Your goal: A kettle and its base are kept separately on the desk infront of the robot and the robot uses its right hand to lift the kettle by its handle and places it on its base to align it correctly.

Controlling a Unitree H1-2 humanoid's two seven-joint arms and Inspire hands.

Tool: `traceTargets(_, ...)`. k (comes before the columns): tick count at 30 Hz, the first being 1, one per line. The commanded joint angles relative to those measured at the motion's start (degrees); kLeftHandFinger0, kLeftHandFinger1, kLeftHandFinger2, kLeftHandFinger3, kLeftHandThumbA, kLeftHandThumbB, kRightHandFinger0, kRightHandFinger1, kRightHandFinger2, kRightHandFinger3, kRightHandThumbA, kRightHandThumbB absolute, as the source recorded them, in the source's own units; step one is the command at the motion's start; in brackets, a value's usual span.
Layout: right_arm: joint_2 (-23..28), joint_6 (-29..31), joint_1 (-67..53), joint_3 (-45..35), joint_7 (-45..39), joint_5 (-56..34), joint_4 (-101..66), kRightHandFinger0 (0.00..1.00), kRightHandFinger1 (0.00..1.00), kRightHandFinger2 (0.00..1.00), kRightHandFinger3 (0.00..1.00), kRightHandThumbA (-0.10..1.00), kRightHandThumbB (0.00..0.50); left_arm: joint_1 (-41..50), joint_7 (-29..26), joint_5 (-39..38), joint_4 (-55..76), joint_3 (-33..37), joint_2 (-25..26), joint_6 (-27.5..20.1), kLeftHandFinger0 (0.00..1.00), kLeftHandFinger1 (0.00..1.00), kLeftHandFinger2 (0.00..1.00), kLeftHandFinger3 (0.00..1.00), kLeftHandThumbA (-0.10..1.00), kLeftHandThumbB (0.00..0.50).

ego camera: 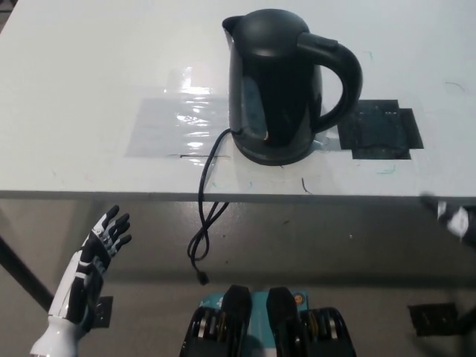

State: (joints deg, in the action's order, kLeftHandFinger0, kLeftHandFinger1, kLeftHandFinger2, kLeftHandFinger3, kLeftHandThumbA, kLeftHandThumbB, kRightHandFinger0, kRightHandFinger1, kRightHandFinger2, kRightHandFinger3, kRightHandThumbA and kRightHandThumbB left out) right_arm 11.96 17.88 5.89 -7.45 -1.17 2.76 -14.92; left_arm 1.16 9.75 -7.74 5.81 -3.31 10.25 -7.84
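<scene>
The black kettle (274, 82) stands upright on its round black base (277, 155) at the middle of the white desk (74, 82). Its spout faces the far left and its handle (346, 74) faces right, with nothing touching it. Only a blurred tip of my black right hand (454, 220) shows at the right edge, in front of the desk's front edge and well clear of the kettle. My white left hand (100, 249) rests at the lower left, below desk level, open with its fingers spread.
The base's black cord (204, 216) runs over the desk's front edge and hangs down. A shiny clear tape patch (175, 123) lies left of the kettle. A black tape patch (379, 130) lies to its right.
</scene>
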Motion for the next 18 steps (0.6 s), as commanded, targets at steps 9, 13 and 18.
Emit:
traceTargets(9,-3.28,9.05,-1.49,0.79,-0.79,-4.24,19.02,1.0,1.0,1.0,1.0,1.0,0.222,-0.49,1.04,-0.44,0.79,0.37,0.96,-1.35,1.0,1.0,1.0,1.0,1.0,0.071)
traceTargets(13,-3.88,9.05,-1.2,1.19,-0.49,-3.43,20.94,1.0,1.0,1.0,1.0,1.0,0.276,-0.31,0.82,-0.34,1.02,0.31,0.83,-1.14,1.0,1.0,1.0,1.0,1.0,0.059)
traceTargets(18,-4.37,9.05,-1.21,1.52,-0.5,-3.22,21.8,1.0,1.0,1.0,1.0,1.0,0.27,-0.29,0.73,-0.63,0.95,0.29,0.57,-1.13,1.0,1.0,1.0,1.0,1.0,0.039)
